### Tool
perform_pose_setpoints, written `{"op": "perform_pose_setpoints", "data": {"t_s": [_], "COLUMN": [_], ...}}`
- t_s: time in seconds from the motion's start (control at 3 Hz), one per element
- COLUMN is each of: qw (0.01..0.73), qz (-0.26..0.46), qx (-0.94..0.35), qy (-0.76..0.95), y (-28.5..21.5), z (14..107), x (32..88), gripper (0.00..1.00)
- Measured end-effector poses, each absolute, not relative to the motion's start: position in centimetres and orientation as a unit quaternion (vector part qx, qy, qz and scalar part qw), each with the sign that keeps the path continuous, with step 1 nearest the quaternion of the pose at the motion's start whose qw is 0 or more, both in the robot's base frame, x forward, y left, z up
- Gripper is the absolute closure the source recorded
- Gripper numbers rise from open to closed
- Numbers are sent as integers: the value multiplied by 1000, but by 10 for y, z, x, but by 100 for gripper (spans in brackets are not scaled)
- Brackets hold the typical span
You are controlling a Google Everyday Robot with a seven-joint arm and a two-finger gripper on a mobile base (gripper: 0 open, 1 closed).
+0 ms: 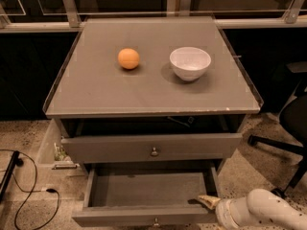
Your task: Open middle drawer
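Pincer (207, 201) is way down in the bottom right, coming in off the pale rounded arm (261, 212). Its tan tip sits right at the front right corner of the middle drawer (144, 189). Honestly can't tell whether it's spread or pressed together from this angle, and I can't say if it's touching the drawer wall either.

The middle drawer is pulled well out and stretches away to the left of the pincer, plain grey inside. Its small knob (156, 221) is on the front, left of the pincer and a touch nearer.

Just behind and above the pincer is the top drawer (110, 148), with a round knob (154, 151) at the centre. It looks pulled out a little from the cabinet.

Far off to the pincer's left, a black cable (29, 195) loops across the speckled floor. Off to its right and further back is a black office chair (292, 121).

Further back again is the grey tabletop (144, 95). A white bowl (190, 63) sits on it roughly straight behind the pincer, and an orange ball (128, 58) sits left of the bowl, well apart from it. A metal rail (38, 26) runs along the very back.
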State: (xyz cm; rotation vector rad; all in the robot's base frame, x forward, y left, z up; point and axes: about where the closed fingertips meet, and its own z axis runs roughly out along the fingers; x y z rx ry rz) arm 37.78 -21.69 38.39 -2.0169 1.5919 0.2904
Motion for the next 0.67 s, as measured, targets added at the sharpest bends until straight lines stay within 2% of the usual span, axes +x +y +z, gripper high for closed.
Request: {"op": "perform_pose_setpoints", "data": {"t_s": [0.67], "qw": [266], "qz": [100], "qx": [-759], "qy": [585], "y": [-222], "z": [396], "x": [365], "gripper": [65]}}
